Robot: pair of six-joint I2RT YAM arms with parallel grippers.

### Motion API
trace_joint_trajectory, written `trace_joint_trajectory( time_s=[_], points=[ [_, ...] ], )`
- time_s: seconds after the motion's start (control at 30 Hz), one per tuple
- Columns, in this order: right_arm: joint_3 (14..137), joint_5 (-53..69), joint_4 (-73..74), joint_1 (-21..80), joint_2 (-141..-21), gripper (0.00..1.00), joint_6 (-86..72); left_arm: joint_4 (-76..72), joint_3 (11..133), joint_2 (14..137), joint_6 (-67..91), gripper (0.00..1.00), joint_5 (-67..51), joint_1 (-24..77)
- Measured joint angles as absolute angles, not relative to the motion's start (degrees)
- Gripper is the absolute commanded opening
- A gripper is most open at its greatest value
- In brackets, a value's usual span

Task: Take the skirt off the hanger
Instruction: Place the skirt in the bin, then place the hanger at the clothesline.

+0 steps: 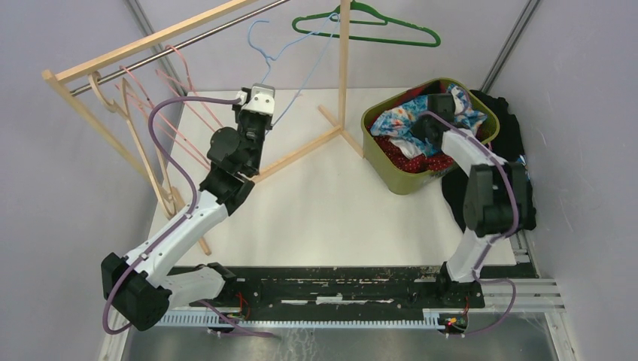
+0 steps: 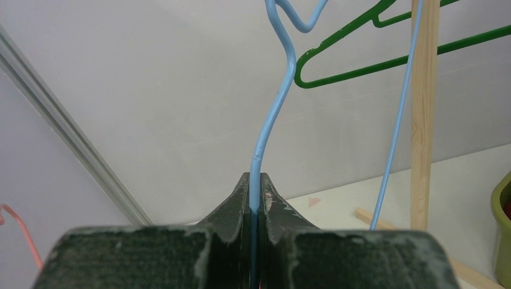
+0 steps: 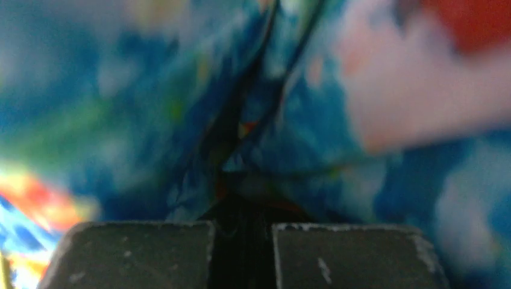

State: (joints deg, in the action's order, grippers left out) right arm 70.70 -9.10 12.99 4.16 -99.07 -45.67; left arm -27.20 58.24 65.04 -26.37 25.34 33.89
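Both grippers are clenched. The left gripper [image 2: 256, 183] clamps one shoulder of the blue wire hanger [image 2: 272, 114]. The right gripper [image 3: 241, 186] pinches a fold of the blue patterned skirt [image 1: 397, 120], which lies bunched in the green basket [image 1: 412, 184] on the table [image 1: 338, 210], well apart from the hanger.

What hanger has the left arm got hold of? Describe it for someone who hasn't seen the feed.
Find the wooden clothes rack at the back and its upright post. Just left of that post is a light blue wire hanger, pinched in the left gripper. Its neighbours are a green hanger by the post and pink hangers further left; it is the only blue one.
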Motion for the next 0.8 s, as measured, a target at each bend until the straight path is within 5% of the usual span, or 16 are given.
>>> trace_joint_trajectory(
  time_s=[0.17,0.27,0.43,0.5,0.8],
  points=[
    [79.81,0.16,8.12,4.23,-111.39,0.02,-49.84,-26.85,58.94,65.28,-26.55,0.03,25.5,33.89],
    [77.14,0.73,5.19,4.95,-109.8,0.14,-50.28,-26.35,59.44,65.28,-27.0,0.03,26.52,33.89],
    [73.8,-2.39,10.72,6.96,-101.95,0.53,-46.02,-25.65,59.75,65.28,-27.83,0.03,28.73,33.89],
    [73.76,-3.99,14.63,7.73,-98.59,0.62,-43.81,-25.39,59.79,65.34,-27.9,0.03,29.89,33.89],
    [74.32,-8.14,27.77,8.73,-87.59,0.65,-35.42,-25.32,62.35,69.89,-29.23,0.03,38.96,33.89]
  ],
)
